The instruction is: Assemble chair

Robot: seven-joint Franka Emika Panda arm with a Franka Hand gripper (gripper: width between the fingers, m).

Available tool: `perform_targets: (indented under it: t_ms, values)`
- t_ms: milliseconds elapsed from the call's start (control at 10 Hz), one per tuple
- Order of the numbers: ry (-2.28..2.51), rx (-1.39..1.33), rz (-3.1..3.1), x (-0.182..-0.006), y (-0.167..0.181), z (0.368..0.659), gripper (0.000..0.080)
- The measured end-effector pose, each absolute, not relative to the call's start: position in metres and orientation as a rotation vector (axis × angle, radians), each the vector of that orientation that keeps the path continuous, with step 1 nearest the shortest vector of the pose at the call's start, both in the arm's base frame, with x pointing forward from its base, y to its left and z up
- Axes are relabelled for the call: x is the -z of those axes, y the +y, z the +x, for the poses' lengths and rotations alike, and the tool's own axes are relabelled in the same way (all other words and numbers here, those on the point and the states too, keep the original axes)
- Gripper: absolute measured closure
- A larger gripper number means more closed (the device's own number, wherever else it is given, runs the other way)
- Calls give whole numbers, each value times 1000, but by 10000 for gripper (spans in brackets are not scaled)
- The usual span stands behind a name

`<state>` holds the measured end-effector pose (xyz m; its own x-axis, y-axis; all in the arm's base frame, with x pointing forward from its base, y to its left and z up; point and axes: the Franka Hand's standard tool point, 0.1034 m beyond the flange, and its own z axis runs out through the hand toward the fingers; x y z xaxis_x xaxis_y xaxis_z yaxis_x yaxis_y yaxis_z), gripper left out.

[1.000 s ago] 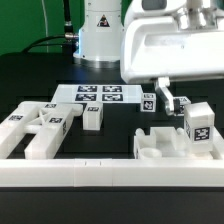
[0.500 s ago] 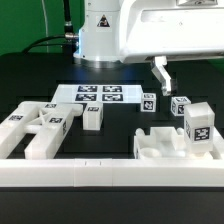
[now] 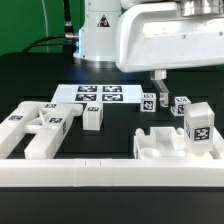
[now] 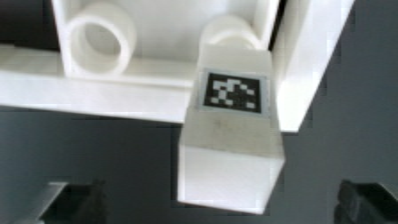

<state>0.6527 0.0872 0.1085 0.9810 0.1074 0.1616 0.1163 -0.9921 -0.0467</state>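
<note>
Chair post (image 4: 228,130) sits free of the pincer (image 3: 158,88) (fingers spread apart), which has risen since a second ago.

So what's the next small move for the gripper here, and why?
Probably lower straight down. In the wrist view the open gripper has a finger either side of the tagged white piece, roughly centred but not touching; the exterior view shows it raised, holding nothing.

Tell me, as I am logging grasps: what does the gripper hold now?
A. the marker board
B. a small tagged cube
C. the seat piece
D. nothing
D: the gripper is open, its fingers wide apart and clear of the tagged white part below.
</note>
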Motion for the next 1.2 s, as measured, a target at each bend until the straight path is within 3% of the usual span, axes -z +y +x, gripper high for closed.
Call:
perform_targets:
  t_ms: [400,800,900,1100,1200]
  values:
    - [-182,-175,-3063,-97,93,648,151]
    - [-185,-161,-3065,-86,95,652,151]
    - [-187,-156,-3066,-85,96,652,181]
    - [-189,-140,-3067,-85,97,654,466]
    - [-188,-140,-3067,-85,96,654,466]
